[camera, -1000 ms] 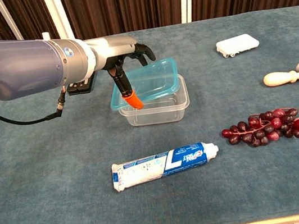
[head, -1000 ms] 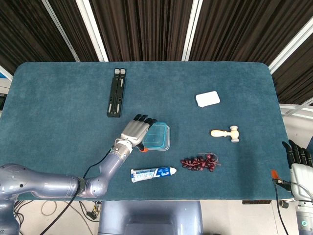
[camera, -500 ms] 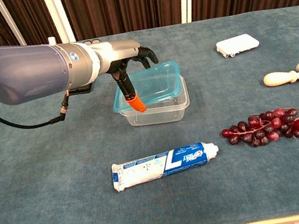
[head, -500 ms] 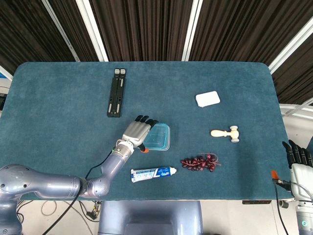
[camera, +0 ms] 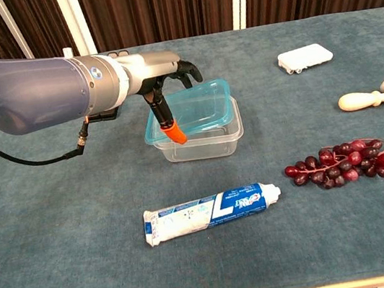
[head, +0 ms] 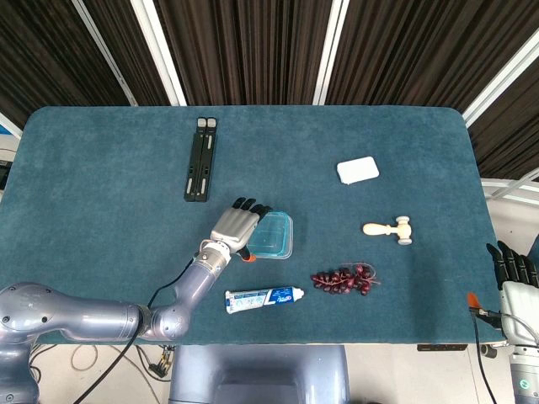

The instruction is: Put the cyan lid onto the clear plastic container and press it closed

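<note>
The lid (camera: 193, 107) sits on the container (camera: 202, 139) at frame centre-left, its left edge held in the left hand (camera: 160, 83), thumb below and fingers above. The chest view shows the lid tilted, right side raised; the head view cannot. Nearest lies the toothpaste (camera: 206, 212), grapes (camera: 341, 160) to its right. Only the head view shows the right hand (head: 515, 273), at lower right, fingers straight, holding nothing.
</note>
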